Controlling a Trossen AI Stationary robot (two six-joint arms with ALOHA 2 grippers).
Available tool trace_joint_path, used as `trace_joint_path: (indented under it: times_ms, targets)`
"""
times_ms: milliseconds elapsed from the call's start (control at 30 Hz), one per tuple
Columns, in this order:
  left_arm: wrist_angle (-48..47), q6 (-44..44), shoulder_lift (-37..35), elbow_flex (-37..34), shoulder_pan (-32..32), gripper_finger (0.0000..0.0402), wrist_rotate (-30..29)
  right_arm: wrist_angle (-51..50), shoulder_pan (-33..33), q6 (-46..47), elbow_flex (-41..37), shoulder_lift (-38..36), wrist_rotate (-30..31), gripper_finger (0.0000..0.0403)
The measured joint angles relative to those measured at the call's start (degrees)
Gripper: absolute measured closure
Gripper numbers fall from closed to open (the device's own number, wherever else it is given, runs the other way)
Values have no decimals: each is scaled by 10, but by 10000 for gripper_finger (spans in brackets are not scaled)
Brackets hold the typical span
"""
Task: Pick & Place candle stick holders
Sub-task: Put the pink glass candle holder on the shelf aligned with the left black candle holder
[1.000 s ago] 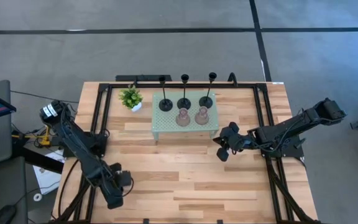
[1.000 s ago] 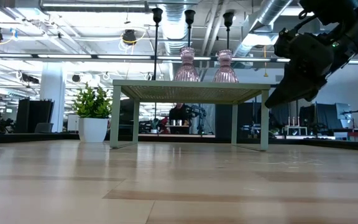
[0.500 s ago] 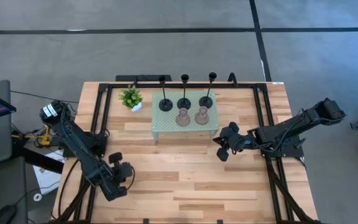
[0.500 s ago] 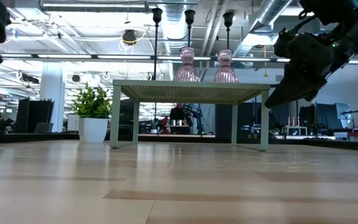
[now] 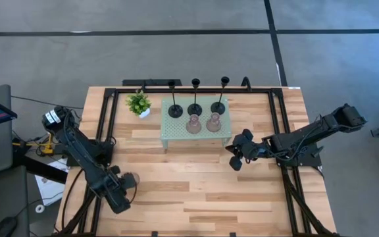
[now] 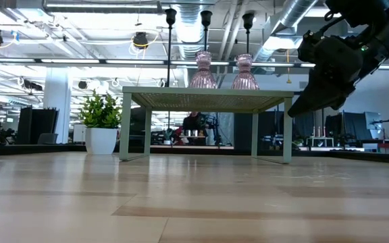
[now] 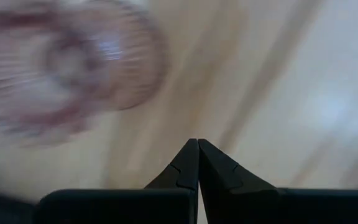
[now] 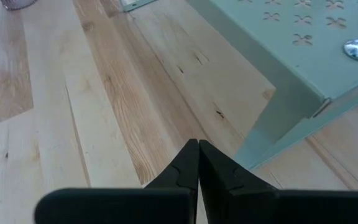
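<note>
Pink glass, one candle stick holder [image 5: 131,179] lies on the table [image 5: 196,197] just beside my left gripper [image 5: 125,191], fingers pinched together, empty. I judge it awaits picking; the other holders [image 5: 195,108] stand on the green stand [image 5: 170,137], right gripper [image 5: 235,161] closed nearby.

A mint-green perforated stand [image 5: 196,133] sits at the upper middle of the overhead frame on the pale wooden surface [image 5: 196,191], and a small green potted plant [image 5: 139,104] in a white pot stands just to its left. From table height the stand [image 6: 208,100] fills the centre, the plant [image 6: 100,121] to its left. A black rail frame [image 5: 110,112] edges the surface. Grey floor with dark lines [image 5: 176,31] spans the top.
</note>
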Motion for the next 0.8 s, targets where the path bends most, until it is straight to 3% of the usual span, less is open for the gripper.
trace_joint_path:
  times_ms: [200,433,800]
  targets:
    - [-82,-42,0,0,0,398,-12,0,0,0,0,0,-1,403]
    - [-93,-58,0,0,0,398,-150,0,0,0,0,0,-1,403]
    - [-93,-27,1,0,4,398,-274,0,0,0,0,0,-1,403]
